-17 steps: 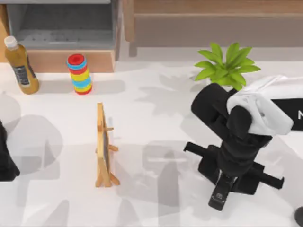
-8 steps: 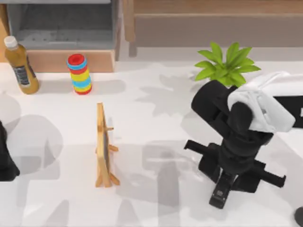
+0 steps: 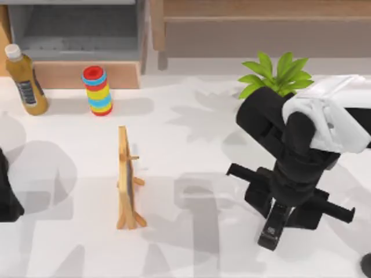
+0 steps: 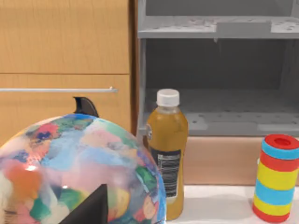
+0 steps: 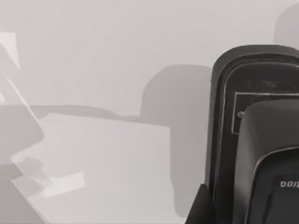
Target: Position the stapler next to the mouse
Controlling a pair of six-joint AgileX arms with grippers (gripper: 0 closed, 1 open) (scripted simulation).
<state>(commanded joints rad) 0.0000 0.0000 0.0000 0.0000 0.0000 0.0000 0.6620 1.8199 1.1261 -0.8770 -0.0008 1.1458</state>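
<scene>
The slim black stapler (image 3: 271,233) is held just above the front right of the table, its white-labelled end pointing toward the front edge. My right gripper (image 3: 281,211) is directly over it, shut on its far half, with the arm hiding that part. The right wrist view shows the stapler (image 5: 254,140) close up against the white tabletop. A dark sliver of the mouse (image 3: 366,265) peeks in at the front right corner, to the right of the stapler and apart from it. My left arm (image 3: 6,194) is parked at the table's left edge.
A wooden easel-style stand (image 3: 126,182) is left of centre. A yellow-brown bottle (image 3: 25,81) and a striped ring stack (image 3: 98,91) stand at the back left before a grey shelf unit (image 3: 75,35). A green plant (image 3: 277,78) is behind my right arm. A colourful globe (image 4: 70,172) is near the left wrist.
My right arm has shifted slightly to the right, carrying the stapler with it toward the mouse. The left arm has not moved.
</scene>
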